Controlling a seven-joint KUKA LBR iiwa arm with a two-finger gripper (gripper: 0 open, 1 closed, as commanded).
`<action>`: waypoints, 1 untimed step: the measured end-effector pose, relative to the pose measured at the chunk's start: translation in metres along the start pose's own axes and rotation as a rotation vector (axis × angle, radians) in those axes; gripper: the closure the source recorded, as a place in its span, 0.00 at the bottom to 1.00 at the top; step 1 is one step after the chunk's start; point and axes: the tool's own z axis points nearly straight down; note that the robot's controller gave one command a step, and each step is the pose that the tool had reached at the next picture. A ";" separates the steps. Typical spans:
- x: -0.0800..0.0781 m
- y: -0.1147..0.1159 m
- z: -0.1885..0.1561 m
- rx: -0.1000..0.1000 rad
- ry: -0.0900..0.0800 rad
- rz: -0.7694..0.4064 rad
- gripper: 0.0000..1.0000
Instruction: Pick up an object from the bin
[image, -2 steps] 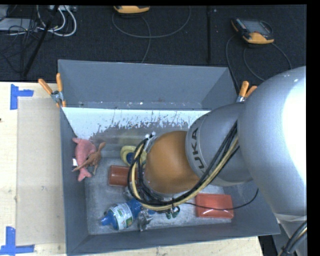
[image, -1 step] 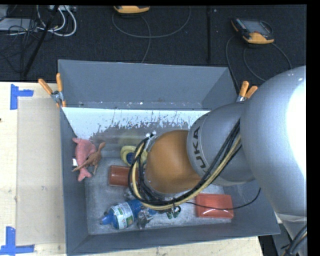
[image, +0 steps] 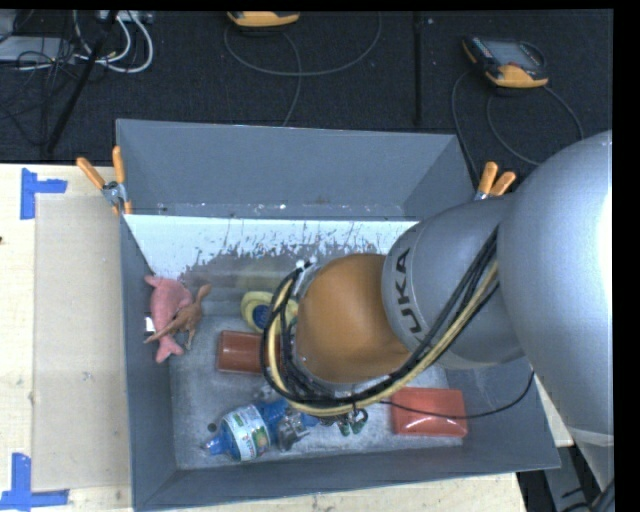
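Observation:
A small plastic bottle (image: 243, 432) with a blue and green label lies on its side near the bin's front wall, left of centre. A red-brown block (image: 238, 352) lies just behind it. A yellow ring with a blue centre (image: 258, 308) sits farther back. A small green thing (image: 351, 424) shows at the front, right of the bottle. A flat red block (image: 430, 413) lies at the front right.
A pink toy animal (image: 168, 312) with a tan dinosaur figure (image: 186, 318) on it rests against the left wall. The arm's orange cover and looped cables hang over the bin's middle and hide the floor beneath them. The arm's grey body covers the right side.

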 end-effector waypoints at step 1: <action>0.000 0.000 -0.015 0.001 0.006 0.000 1.00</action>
